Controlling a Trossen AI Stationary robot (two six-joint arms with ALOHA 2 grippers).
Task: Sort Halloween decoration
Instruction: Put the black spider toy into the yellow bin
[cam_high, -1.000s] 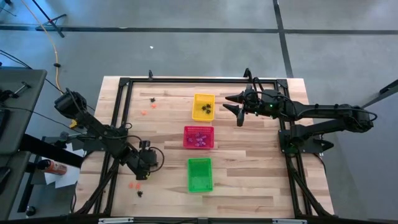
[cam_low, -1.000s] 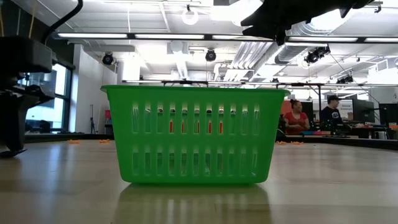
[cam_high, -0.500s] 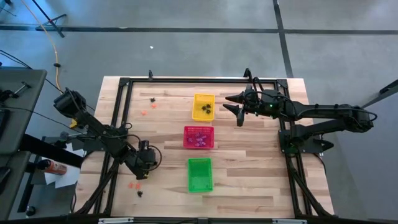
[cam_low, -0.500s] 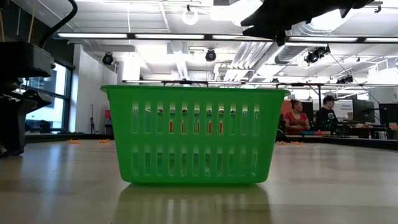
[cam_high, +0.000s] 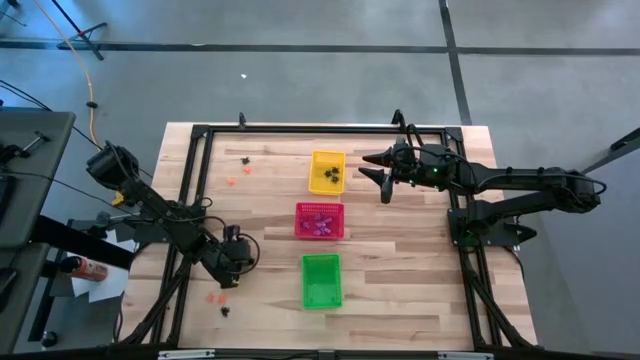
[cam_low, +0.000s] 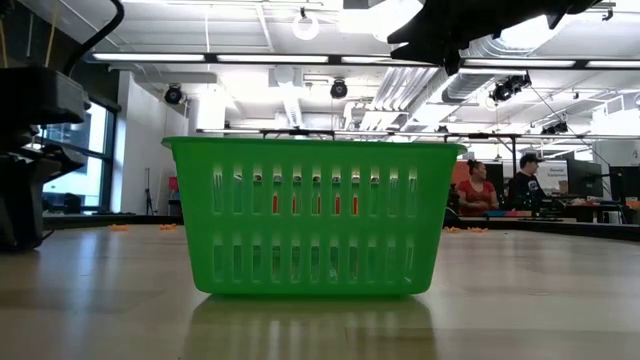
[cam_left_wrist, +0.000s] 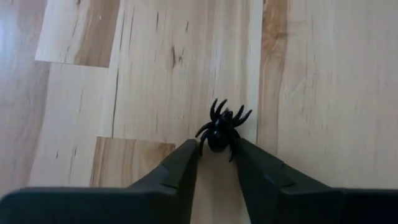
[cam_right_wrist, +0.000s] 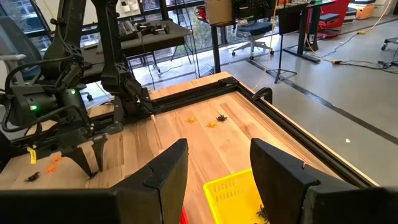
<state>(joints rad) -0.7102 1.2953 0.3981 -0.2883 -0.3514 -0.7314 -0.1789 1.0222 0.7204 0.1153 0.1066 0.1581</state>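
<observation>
Centre column: yellow basket, red basket, green basket in a row, narrow gaps between
Left of baskets: broad bare wood, blocked only by left gripper low on the table
At left gripper: black spider between the fingertips, clear wood ahead of it
Front left: orange bits and a black trinket loose, near left gripper
Back left: few trinkets scattered, otherwise open
Right of baskets: open wood; right gripper raised beside yellow basket, fingers apart
Edges: black frame rail around the table
</observation>
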